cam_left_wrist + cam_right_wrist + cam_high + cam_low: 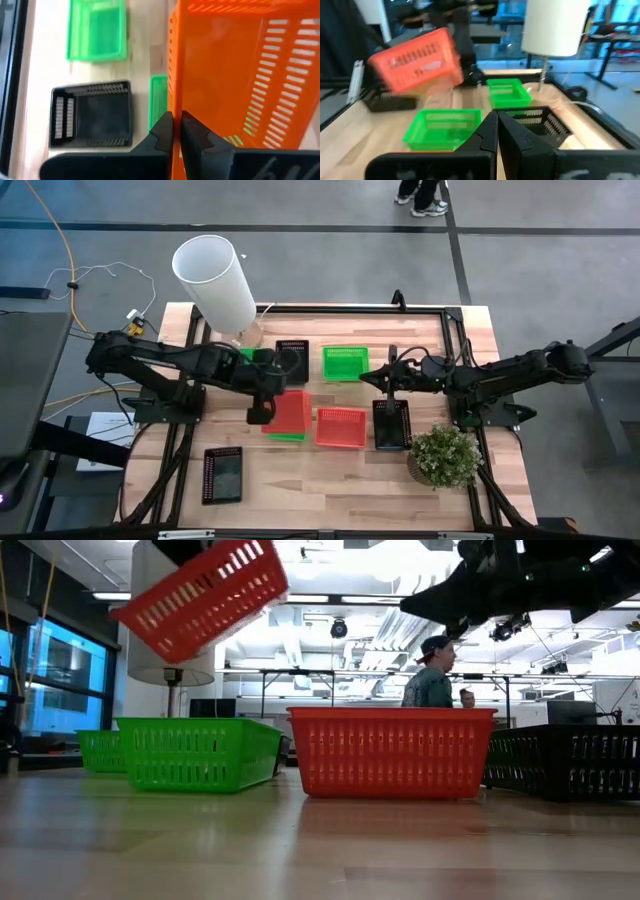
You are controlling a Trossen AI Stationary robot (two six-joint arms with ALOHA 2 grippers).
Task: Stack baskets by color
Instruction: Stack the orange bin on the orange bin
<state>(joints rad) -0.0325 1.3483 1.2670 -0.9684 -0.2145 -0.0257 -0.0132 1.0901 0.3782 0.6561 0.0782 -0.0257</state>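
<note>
My left gripper (pixel 262 415) is shut on a red basket (pixel 292 412), which hangs tilted above the table in the low view (pixel 200 595). Below it a green basket (pixel 285 437) rests on its base on the table. A second red basket (pixel 340 427) stands to its right, then a black basket (pixel 392 423). Another green basket (pixel 345 362) and another black one (pixel 292 358) sit farther back. My right gripper (pixel 384 383) hovers shut and level behind and to the left of the black basket at the right, holding nothing. My left gripper pinches the red basket's wall at its rim (pixel 174 102), on the side toward the table's back, with one finger inside the basket and one outside. The fingers (pixel 162 131) come slanting down from the left. The basket is lifted clear and tilted.
A tall white cylinder (pixel 215 280) stands at the far left on a thin stem. A potted plant (pixel 445 455) sits near the front right. A third black basket (pixel 222 475) lies at the front left. People stand in the room beyond the table (pixel 432 675).
</note>
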